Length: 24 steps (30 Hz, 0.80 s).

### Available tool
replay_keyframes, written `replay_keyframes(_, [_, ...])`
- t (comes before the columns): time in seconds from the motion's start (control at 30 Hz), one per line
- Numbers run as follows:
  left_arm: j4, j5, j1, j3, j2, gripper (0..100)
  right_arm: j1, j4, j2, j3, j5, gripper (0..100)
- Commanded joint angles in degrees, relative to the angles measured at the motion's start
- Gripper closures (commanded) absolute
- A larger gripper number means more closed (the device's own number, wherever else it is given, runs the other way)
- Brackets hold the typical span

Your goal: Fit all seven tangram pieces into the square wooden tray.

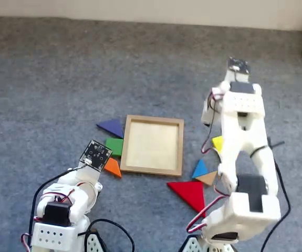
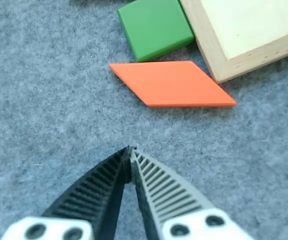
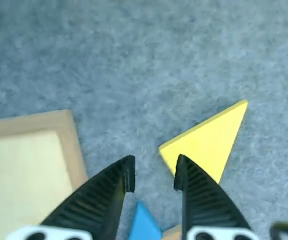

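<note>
The square wooden tray (image 1: 154, 120) lies on the grey surface (image 1: 51, 68), its pale floor bare. The purple triangle (image 1: 111, 126), green square (image 1: 114, 146) and orange parallelogram (image 1: 112, 167) lie along its left side. The yellow triangle (image 1: 217, 143), blue triangle (image 1: 199, 169), tan triangle (image 1: 207, 178) and red triangle (image 1: 189, 193) lie to its right. The left tool (image 2: 129, 150) is clenched on nothing near the orange parallelogram. The right tool (image 3: 154, 170) is released just beside the yellow triangle.

The pale square wooden tray (image 1: 152, 120) is bare, matt wood with faint grain. The orange parallelogram piece (image 2: 174, 84) and green square piece (image 2: 156, 27) look smooth and softly matt. The grey carpet (image 1: 45, 79) is rough, fuzzy cloth.
</note>
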State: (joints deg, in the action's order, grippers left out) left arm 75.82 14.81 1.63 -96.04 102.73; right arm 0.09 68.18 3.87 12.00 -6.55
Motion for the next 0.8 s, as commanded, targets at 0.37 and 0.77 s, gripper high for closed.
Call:
replay_keyframes(0.37, [0.2, 0.4, -0.3, -1.1, 1.5, 100, 2.9, -4.2, 4.4, 0.2, 0.1, 64.6])
replay_keyframes(0.77, [0.2, 0.4, -0.3, -1.1, 1.5, 100, 1.1, -3.1, 16.2, -8.8, 0.1, 63.6])
